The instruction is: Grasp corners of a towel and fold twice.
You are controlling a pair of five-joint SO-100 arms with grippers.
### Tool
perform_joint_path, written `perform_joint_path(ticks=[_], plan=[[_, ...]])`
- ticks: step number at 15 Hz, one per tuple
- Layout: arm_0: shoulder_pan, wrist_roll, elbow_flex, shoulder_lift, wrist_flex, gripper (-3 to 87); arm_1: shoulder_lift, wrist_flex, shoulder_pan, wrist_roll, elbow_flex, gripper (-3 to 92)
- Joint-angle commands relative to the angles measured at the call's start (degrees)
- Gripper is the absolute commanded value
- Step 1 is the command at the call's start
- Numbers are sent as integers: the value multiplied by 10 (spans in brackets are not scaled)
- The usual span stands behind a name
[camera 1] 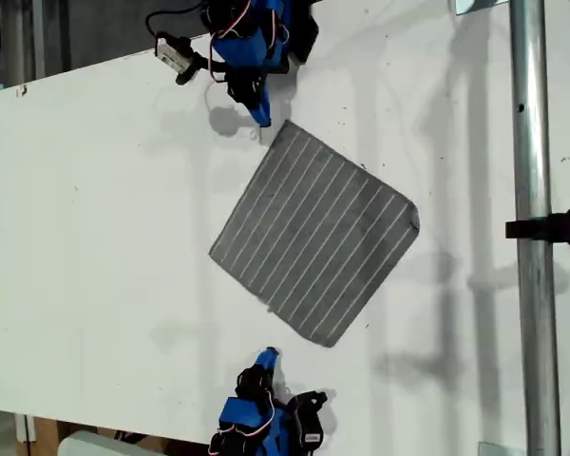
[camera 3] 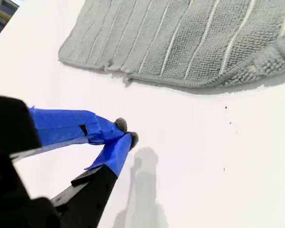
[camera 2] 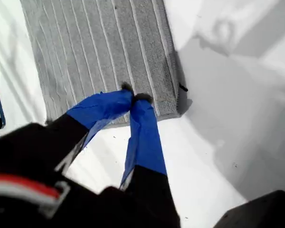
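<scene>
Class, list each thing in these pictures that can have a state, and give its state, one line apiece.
towel: flat on the table, unfolded, not gripped.
my first gripper: shut, tips at the towel's edge, holding nothing.
my second gripper: shut, empty, over bare table beside the towel.

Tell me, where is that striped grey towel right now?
The towel lies flat on the white table, turned like a diamond, just right of centre in the exterior view, between the two blue grippers.

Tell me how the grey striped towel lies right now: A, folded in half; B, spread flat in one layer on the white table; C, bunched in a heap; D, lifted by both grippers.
B: the towel lies flat and open on the table, with my first gripper and my second gripper both closed on nothing.
</scene>
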Motion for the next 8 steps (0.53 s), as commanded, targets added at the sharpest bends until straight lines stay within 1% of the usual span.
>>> perform_joint_path(ticks=[1,2,5,8], plan=[[42,-21,-4,0,-27,-26,-5,-20,-26,0,-48,-3],[54,-31,-9,0,-40,-27,-11,-24,-34,3,-55,-3],[62,-33,-47,-25,-46,-27,-68,-26,-54,3,-105,-3],[62,-25,-121,-167,-98,-27,-203,-89,-83,-4,-175,-3]])
